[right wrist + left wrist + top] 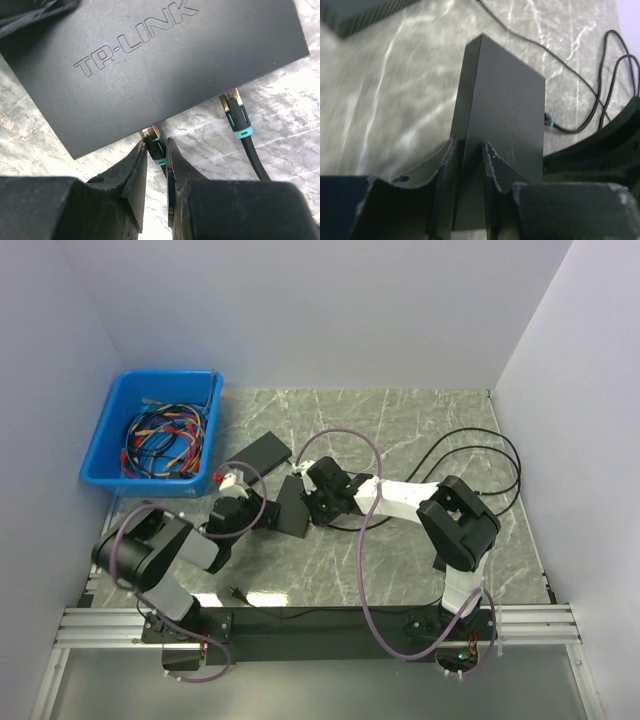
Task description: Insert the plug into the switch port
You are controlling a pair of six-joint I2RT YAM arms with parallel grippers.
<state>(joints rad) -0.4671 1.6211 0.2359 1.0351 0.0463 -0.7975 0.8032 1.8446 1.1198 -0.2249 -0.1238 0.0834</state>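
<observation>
Two grips share the job: my left gripper [467, 152] clamps the switch [500, 105] by its edge to steady it on the table [400, 560], nearer the left edge. My right gripper [157, 145] pinches the plug [151, 136], its gold tip at the port side beside a second plug [237, 117]. The switch is matte black, embossed TP-LINK.
</observation>
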